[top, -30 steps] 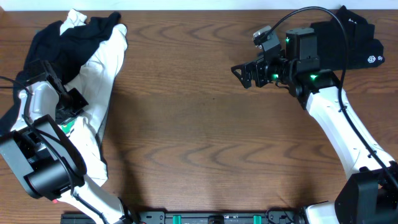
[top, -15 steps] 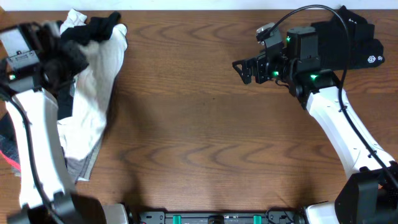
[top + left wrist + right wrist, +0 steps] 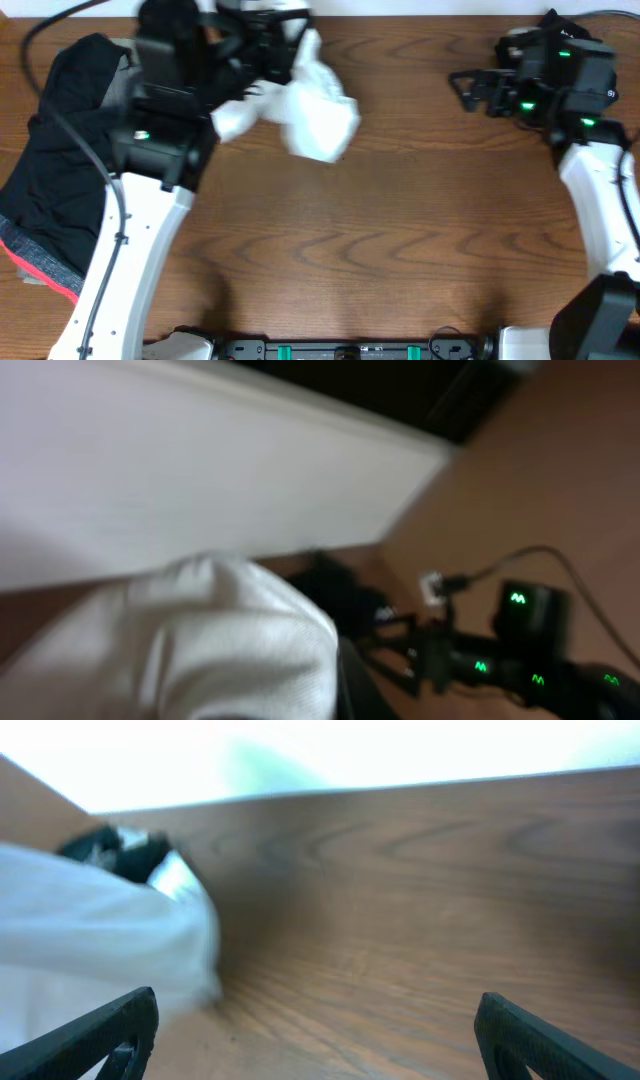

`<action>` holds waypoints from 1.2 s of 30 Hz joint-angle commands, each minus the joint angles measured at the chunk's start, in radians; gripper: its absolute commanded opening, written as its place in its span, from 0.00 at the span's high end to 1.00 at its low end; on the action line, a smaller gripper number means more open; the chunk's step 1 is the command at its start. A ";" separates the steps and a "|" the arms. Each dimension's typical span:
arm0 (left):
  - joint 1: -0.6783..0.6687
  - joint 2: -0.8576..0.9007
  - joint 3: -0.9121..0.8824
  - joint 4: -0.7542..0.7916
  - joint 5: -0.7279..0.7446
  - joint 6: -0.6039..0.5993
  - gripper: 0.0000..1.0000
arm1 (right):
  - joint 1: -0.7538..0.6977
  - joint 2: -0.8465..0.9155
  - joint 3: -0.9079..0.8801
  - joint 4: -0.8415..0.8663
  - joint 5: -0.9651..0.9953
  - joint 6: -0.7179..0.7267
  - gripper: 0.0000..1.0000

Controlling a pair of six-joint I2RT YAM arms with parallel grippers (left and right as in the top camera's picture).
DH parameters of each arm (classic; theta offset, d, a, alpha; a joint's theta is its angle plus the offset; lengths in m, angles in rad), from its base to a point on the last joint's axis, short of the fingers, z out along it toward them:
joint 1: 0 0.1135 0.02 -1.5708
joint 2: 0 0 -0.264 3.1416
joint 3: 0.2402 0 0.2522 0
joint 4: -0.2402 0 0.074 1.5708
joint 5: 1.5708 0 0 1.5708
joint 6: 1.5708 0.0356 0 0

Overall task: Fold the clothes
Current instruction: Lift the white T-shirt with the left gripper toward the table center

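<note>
Overhead down, wrists low (sharing white shirt (image 3: 320,115))

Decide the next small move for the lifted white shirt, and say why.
Probably lower the white T-shirt onto the bare table centre: it hangs bunched in the air, and the right end effector stands open, free to spread it.

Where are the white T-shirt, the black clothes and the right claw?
white T-shirt (image 3: 318,118): overhead view, its bunched middle.
black clothes (image 3: 55,170): overhead view, middle of the pile.
right claw (image 3: 460,90): overhead view, between its fingertips.
</note>
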State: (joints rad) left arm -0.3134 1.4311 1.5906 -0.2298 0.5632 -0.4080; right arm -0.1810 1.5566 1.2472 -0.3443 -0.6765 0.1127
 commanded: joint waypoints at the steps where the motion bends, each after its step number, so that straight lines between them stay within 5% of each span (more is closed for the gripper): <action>1: -0.080 0.031 0.024 0.099 0.020 -0.063 0.94 | -0.084 -0.065 0.013 -0.013 -0.146 0.014 0.01; 7: -0.185 0.068 0.024 0.341 -0.071 -0.085 0.94 | -0.152 -0.100 0.013 -0.073 -0.246 -0.007 0.01; 18: -0.187 0.062 0.024 0.331 -0.331 0.066 0.95 | -0.062 -0.184 0.013 -0.189 -0.352 -0.155 0.01; 29: -0.187 0.066 0.024 0.237 -0.505 0.135 0.95 | 0.216 -0.307 0.013 -0.136 -0.311 -0.155 0.01; 36: -0.187 0.065 0.024 0.238 -0.505 0.134 0.94 | 0.461 -0.275 0.013 -0.124 -0.048 -0.151 0.01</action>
State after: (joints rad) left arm -0.5049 1.5093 1.5906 -0.0017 0.0788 -0.2920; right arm 0.2123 1.2606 1.2476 -0.4744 -0.8612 -0.0235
